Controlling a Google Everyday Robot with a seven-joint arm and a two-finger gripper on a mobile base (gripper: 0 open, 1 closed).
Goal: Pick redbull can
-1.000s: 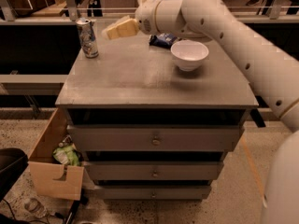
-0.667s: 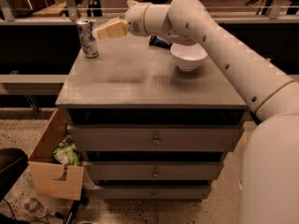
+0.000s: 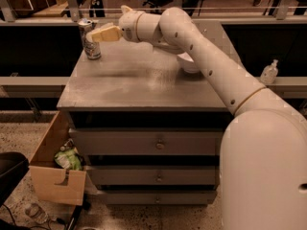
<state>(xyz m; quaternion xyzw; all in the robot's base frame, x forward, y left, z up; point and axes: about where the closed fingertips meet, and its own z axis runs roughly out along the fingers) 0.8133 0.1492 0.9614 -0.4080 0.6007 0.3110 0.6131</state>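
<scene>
Gripper: we see the cream-coloured two-finger gripper (image 3: 91, 35) in the upper left of the frame, level with the upper half of the can and overlapping it in this view.
Claw state: we cannot tell whether it is apart, together or clamped.
Task's thing: the tall slim silver-and-blue redbull can (image 3: 92, 51) stands upright at the far left corner of the cabinet top, in the upper left of the frame.
Arm: the thick white jointed robot arm (image 3: 211, 61) runs from the lower right of the frame diagonally up to the gripper.
Surface: we see a grey metal cabinet top (image 3: 134, 87) with three grey drawers (image 3: 158, 143) stacked under it at centre frame.
Bowl: a round white bowl (image 3: 187, 65) sits on the far right part of the top, partly hidden behind the arm, well apart from the can.
Floor, lower left: an open brown cardboard box (image 3: 53, 181) stands beside the cabinet, with a green crumpled bag (image 3: 68, 159) inside it.
Ledge, right edge: we see a small clear bottle (image 3: 269, 74).
</scene>
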